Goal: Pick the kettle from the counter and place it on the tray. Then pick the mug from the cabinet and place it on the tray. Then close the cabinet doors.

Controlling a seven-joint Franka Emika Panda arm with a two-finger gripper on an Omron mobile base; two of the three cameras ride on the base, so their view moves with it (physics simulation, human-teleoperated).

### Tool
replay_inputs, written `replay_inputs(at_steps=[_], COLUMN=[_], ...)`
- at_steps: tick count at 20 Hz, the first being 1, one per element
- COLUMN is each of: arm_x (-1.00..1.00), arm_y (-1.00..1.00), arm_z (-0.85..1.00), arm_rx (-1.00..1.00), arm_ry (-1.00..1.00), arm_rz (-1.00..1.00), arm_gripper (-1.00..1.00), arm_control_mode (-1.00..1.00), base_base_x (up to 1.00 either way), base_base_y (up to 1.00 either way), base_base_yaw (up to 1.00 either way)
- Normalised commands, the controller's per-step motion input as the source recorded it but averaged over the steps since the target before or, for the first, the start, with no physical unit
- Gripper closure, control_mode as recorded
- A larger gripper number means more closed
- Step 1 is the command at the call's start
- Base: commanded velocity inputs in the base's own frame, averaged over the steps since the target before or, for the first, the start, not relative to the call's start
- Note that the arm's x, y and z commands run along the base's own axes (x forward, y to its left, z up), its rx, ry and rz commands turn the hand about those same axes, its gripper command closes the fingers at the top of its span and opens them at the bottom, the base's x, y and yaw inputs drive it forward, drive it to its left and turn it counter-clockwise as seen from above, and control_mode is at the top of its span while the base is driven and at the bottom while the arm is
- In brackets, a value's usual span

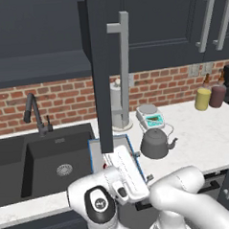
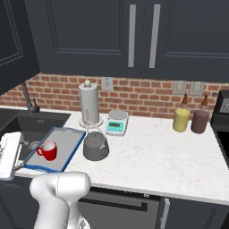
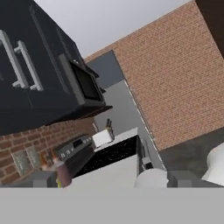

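The mug already sits on the tray, but the kettle is beside it on the surface — we can't tell the hand's state, and an open cabinet door awaits.

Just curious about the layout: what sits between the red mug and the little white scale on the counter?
The kettle, seen in the right base view. It stands on the counter just outside the tray, where the mug sits; the scale is behind it.
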Motion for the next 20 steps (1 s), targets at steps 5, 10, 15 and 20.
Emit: replay_inputs(at_steps=[5,10,15,20], arm_x=[0.0,0.0,0.09,0.24], arm_y=[-0.62,-0.72,-0.69,-0.54], arm_z=[0.52,0.43,0.44,0.25], arm_rx=[0.12,0.14,0.15,0.14], arm_ry=[-0.07,-0.04,-0.01,0.02], arm_rz=[-0.07,-0.08,-0.05,0.0], arm_gripper=[-1.0,-1.0,-1.0,-1.0], arm_control_mode=[-1.0,-1.0,-1.0,-1.0], base_base_x=[0.0,0.0,0.0,0.0], base_base_y=[0.0,0.0,0.0,0.0], base_base_yaw=[0.0,0.0,0.0,0.0])
